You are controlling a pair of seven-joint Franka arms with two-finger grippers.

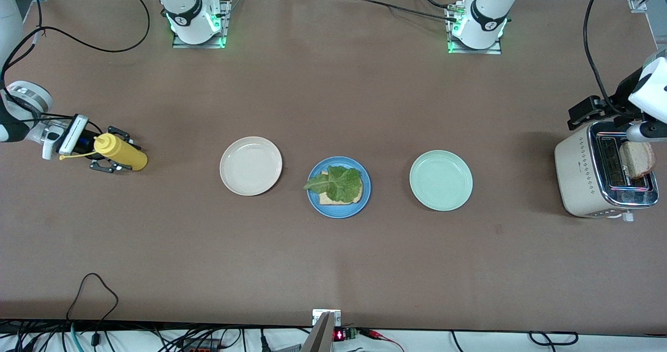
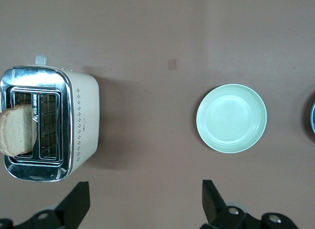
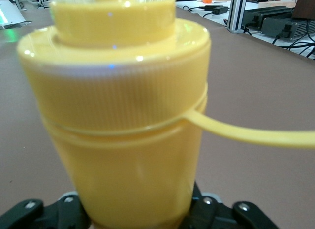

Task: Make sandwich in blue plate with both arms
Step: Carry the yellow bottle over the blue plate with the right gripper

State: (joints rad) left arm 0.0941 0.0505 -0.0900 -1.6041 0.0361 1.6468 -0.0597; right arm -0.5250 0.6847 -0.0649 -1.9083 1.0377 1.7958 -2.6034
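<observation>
The blue plate (image 1: 366, 195) sits mid-table between two other plates. On it lies one light-brown bread slice (image 1: 333, 200) with a ruffled green lettuce leaf (image 1: 338, 183) on top. A second bread slice (image 1: 637, 159) (image 2: 17, 129) sticks out of a toaster slot. My left gripper (image 2: 145, 203) hangs open and empty, high over the table beside the toaster. At the right arm's end of the table, my right gripper (image 1: 108, 150) is closing on a yellow squeeze bottle (image 1: 124, 153) (image 3: 123, 120), one finger on each side of its body.
A cream-white plate (image 1: 250, 165) lies toward the right arm's end and a pale mint-green plate (image 1: 441, 180) (image 2: 231, 118) toward the left arm's end. The cream and chrome toaster (image 1: 578, 172) (image 2: 83, 120) stands at the left arm's end. Cables trail along the table edges.
</observation>
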